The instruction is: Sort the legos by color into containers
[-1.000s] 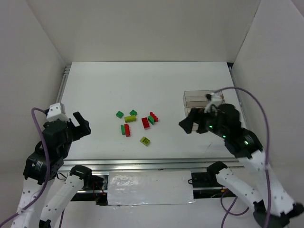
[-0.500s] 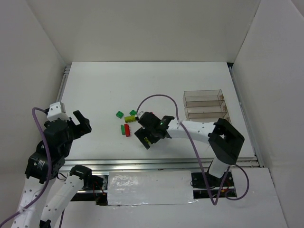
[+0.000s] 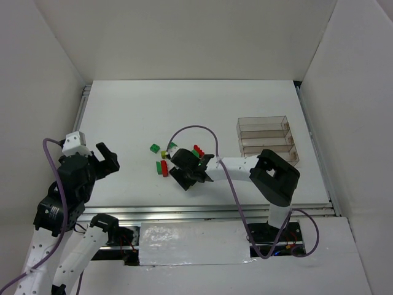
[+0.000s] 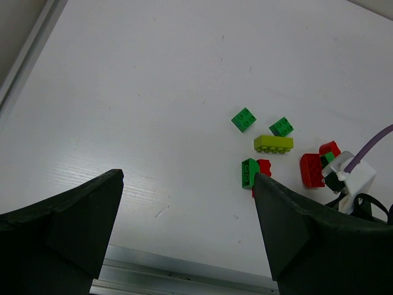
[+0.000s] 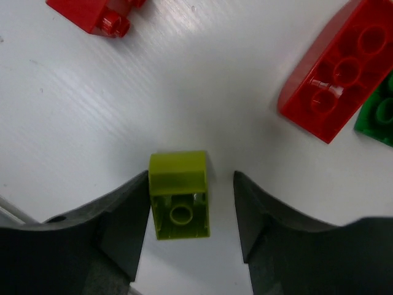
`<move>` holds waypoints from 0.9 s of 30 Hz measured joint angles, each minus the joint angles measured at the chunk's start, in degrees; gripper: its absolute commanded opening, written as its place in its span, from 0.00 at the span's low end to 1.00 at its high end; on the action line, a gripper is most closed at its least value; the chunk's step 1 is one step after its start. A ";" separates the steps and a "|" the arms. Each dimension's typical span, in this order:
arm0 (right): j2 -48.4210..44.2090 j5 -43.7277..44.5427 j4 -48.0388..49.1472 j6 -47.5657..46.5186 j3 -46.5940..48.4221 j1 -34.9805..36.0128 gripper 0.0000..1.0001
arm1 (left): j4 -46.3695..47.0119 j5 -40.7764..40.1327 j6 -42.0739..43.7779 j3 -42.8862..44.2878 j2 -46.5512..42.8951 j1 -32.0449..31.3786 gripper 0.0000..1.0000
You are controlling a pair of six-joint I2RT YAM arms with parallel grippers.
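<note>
My right gripper (image 5: 190, 187) is down on the table with its jaws either side of a small yellow-green lego (image 5: 179, 195). The left finger touches the brick and a gap remains on the right, so it is open. From above, the right gripper (image 3: 187, 177) hides that brick. Other legos lie close by: a red one (image 5: 334, 92), a dark green one (image 3: 155, 148), a yellow-green bar (image 4: 273, 144) and a green-and-red pair (image 4: 250, 172). The clear containers (image 3: 264, 138) stand at the right. My left gripper (image 4: 187, 184) hovers open and holds nothing.
The metal rail of the table's near edge (image 4: 159, 267) runs just under the left gripper. White walls enclose the table on three sides. The right arm's purple cable (image 3: 196, 130) loops over the bricks.
The right arm swung from beside the containers to the cluster of legos and came down over the yellow-green brick, its jaws narrowing. The left arm stayed put.
</note>
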 measured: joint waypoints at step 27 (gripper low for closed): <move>-4.48 14.23 -10.64 14.67 25.99 -40.02 0.00 | 0.61 0.96 0.09 -0.24 -0.20 -0.02 0.99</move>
